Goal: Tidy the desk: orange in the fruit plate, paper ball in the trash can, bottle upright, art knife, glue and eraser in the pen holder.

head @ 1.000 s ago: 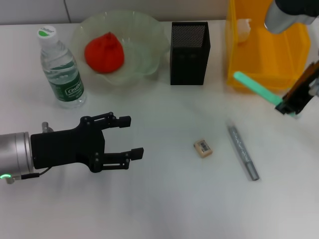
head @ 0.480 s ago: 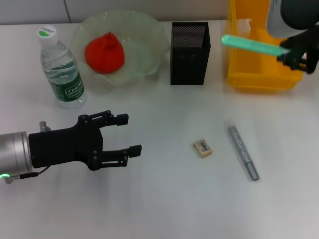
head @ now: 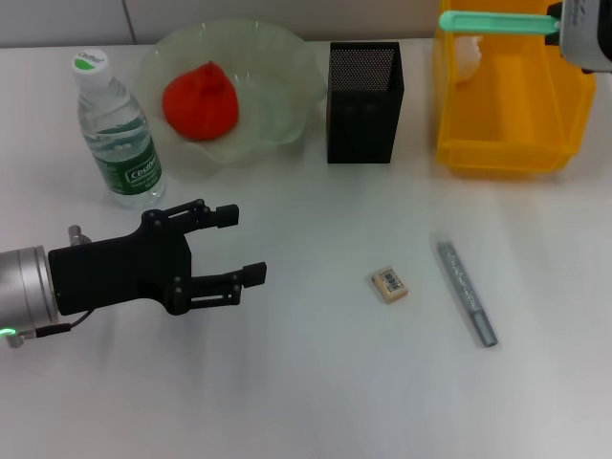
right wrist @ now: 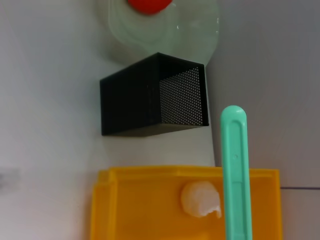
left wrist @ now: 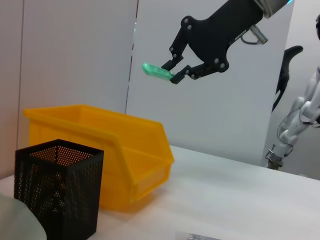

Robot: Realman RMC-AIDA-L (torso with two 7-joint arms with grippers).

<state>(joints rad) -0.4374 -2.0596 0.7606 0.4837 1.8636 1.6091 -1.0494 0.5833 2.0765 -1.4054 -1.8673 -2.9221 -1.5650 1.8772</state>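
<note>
My right gripper (head: 555,19) is shut on the green art knife (head: 497,21), held level high above the yellow trash can (head: 512,143). The left wrist view shows that grip (left wrist: 176,75) on the knife (left wrist: 156,71). A paper ball (right wrist: 201,198) lies inside the can. The black mesh pen holder (head: 364,88) stands left of the can. On the table lie the eraser (head: 390,284) and the grey glue stick (head: 467,292). The orange (head: 200,100) sits in the fruit plate (head: 277,72). The bottle (head: 115,134) stands upright. My left gripper (head: 234,247) hovers open over the front left.
The pen holder (right wrist: 155,95) and the trash can (right wrist: 150,200) stand side by side along the back of the white table (head: 316,382). The bottle is just behind my left gripper.
My right gripper has lifted the art knife from beside the trash can to above its back edge, turning it level. My left gripper has drifted slightly left.
</note>
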